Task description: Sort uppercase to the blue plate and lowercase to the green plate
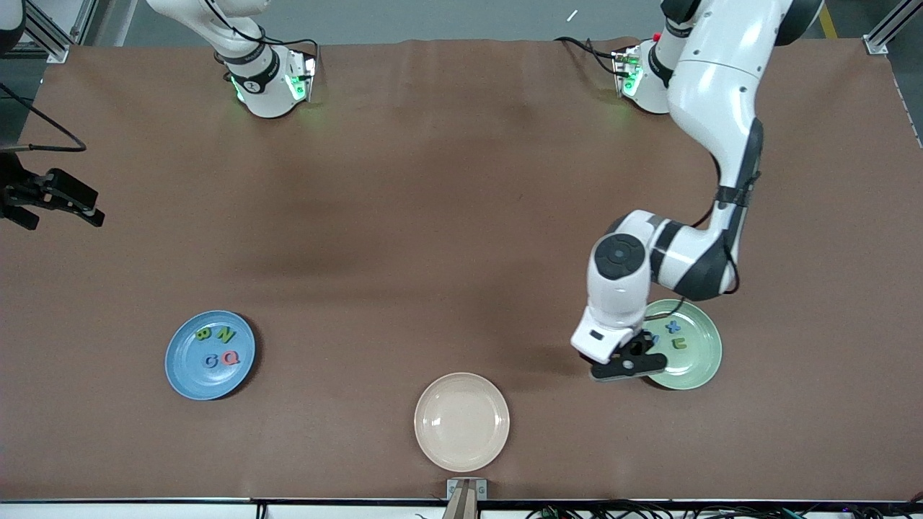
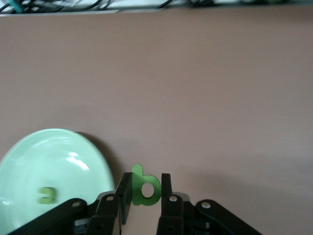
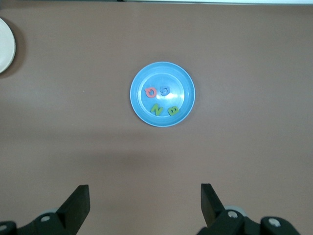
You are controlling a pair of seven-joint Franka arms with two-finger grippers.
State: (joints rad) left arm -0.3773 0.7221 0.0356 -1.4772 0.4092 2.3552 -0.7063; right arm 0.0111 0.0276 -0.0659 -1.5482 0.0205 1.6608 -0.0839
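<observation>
The blue plate [image 1: 180,367] holds the uppercase letters: green B [image 1: 204,333], green N [image 1: 227,334], blue G [image 1: 210,360] and pink-red Q [image 1: 231,357]. The green plate [image 1: 703,360] holds a blue cross piece [image 1: 673,326], a green u [image 1: 678,343] and a blue piece partly hidden by the left arm. My left gripper [image 2: 145,178] is shut on the green b [image 2: 145,190], well over the table beside the green plate's [image 2: 29,161] rim. My right gripper [image 3: 144,193] is open and empty, high over the right arm's end of the table [image 1: 76,204].
An empty cream plate [image 1: 461,421] sits between the two plates, nearest the front camera. The right wrist view shows the blue plate [image 3: 183,81] with its letters and the cream plate's edge [image 3: 5,46].
</observation>
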